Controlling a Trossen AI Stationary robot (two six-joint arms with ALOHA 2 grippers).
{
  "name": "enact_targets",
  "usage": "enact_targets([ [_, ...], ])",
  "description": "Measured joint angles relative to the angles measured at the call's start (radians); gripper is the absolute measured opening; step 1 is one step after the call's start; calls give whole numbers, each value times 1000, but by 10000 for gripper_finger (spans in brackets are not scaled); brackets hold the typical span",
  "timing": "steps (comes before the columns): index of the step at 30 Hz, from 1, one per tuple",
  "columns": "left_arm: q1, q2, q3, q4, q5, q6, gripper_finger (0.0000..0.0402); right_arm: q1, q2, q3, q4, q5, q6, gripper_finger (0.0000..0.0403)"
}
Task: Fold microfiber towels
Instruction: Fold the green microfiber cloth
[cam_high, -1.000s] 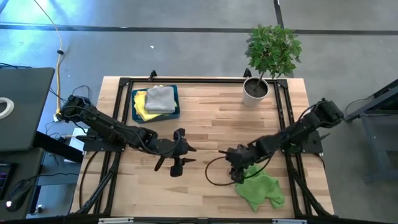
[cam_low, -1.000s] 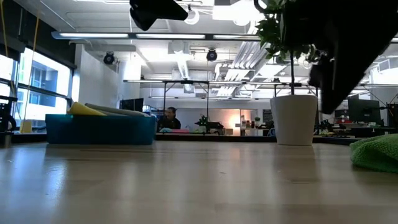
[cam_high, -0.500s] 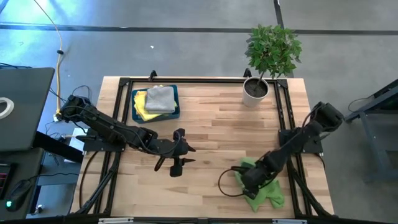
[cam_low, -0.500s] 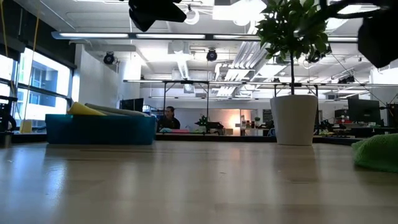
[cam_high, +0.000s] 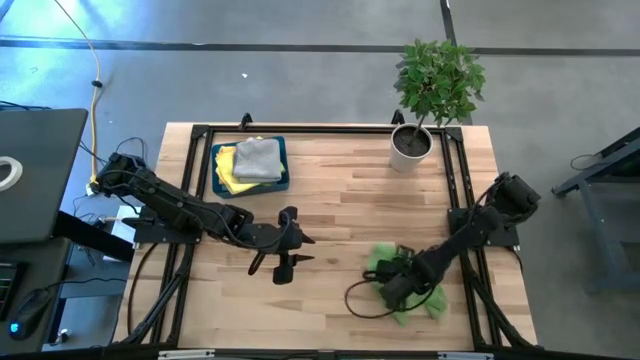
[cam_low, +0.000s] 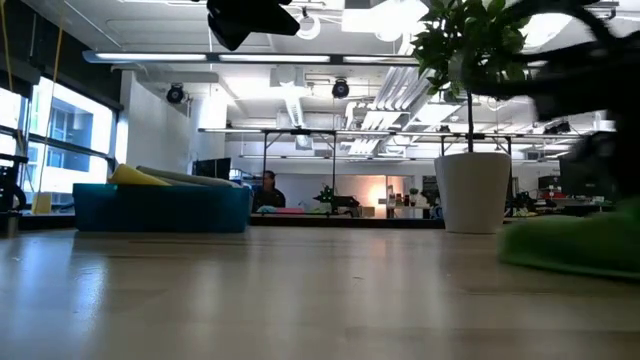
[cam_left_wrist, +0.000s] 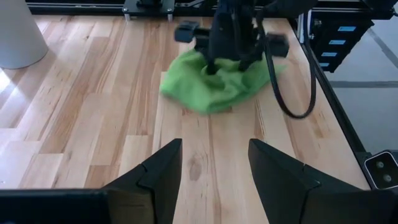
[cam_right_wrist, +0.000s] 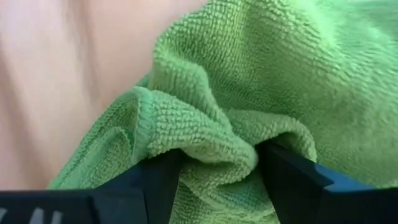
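A bright green microfiber towel (cam_high: 412, 290) lies bunched on the table's near right part; it also shows in the left wrist view (cam_left_wrist: 217, 87) and at the right of the low view (cam_low: 575, 245). My right gripper (cam_high: 395, 283) is down on it and part open around a bunch of it (cam_right_wrist: 211, 165). My left gripper (cam_high: 283, 265) hovers open and empty over the table's middle (cam_left_wrist: 214, 155), left of the towel. A grey towel (cam_high: 258, 157) lies on a yellow towel (cam_high: 228, 170) in the teal tray (cam_high: 283, 165). My right gripper has a raised fold (cam_right_wrist: 208, 140) of the green towel between its two open fingers (cam_right_wrist: 155, 180). The fold is several layers thick. The gripper comes at it from above, as the left wrist view shows (cam_left_wrist: 231, 43). The rest of the towel lies slack and crumpled on the table.
A potted plant (cam_high: 412, 143) in a white pot stands at the far right. The teal tray stands at the far left (cam_low: 160, 208). A black cable (cam_high: 358, 300) loops in the air beside my right gripper. Bare wood lies between the two grippers.
My right gripper has gone from the table's middle toward the near right, down onto the green towel, then back a little toward the left. The towel has slid leftward with it and bunched up more tightly.
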Motion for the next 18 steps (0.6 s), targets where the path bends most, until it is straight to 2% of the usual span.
enact_targets([
  [8, 0, 0, 0, -2, 0, -6, 173, -125, 17, -11, 298, 480, -213, 209],
  [11, -1, 0, 0, -6, 0, -8, 173, -186, 14, -8, 425, 595, -255, 209],
  [14, -1, 0, 0, -19, 0, -11, 173, -239, 0, 0, 484, 575, -290, 209],
  [18, -2, 0, 0, -55, 1, -43, 173, -261, -68, 70, 406, 410, -300, 209],
])
